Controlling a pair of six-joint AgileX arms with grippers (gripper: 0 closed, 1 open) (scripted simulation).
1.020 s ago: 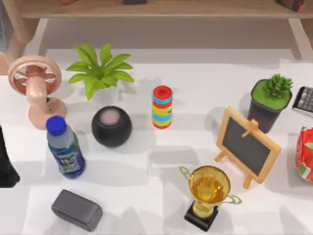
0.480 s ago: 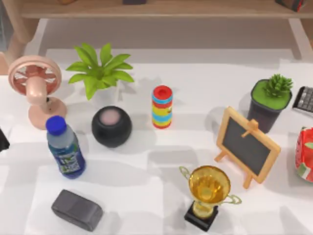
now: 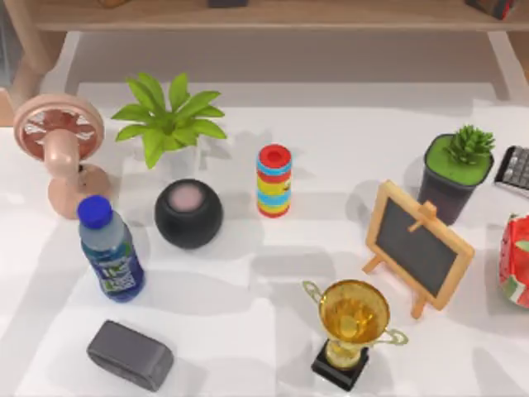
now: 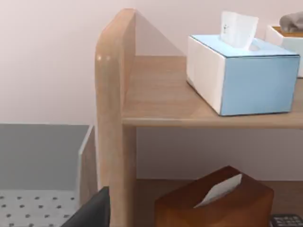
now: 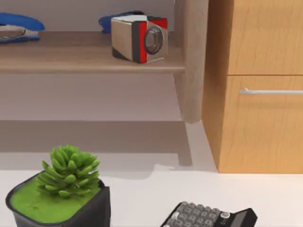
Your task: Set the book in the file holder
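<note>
The book is out of view, but the file holder shows at the left of the left wrist view. The left wrist view faces the end post of a wooden shelf (image 4: 113,118). On that shelf stands a light blue tissue box (image 4: 241,71), with a brown tissue box (image 4: 213,203) on the level below. A dark grey shape (image 4: 92,213) sits low beside the post; I cannot tell what it is. The right wrist view looks over the potted succulent (image 5: 61,189) and the calculator (image 5: 208,217) toward the back shelf.
The white table (image 3: 264,248) holds a pink fan (image 3: 62,149), leafy plant (image 3: 169,120), water bottle (image 3: 110,248), black ball speaker (image 3: 188,212), grey box (image 3: 131,354), striped cylinder (image 3: 274,180), gold trophy (image 3: 351,327), small chalkboard (image 3: 420,246), succulent pot (image 3: 457,169), calculator (image 3: 514,169) and a red item (image 3: 517,260).
The dark part of my left arm at the top view's left edge has slid out of the picture. The things on the table have not moved.
</note>
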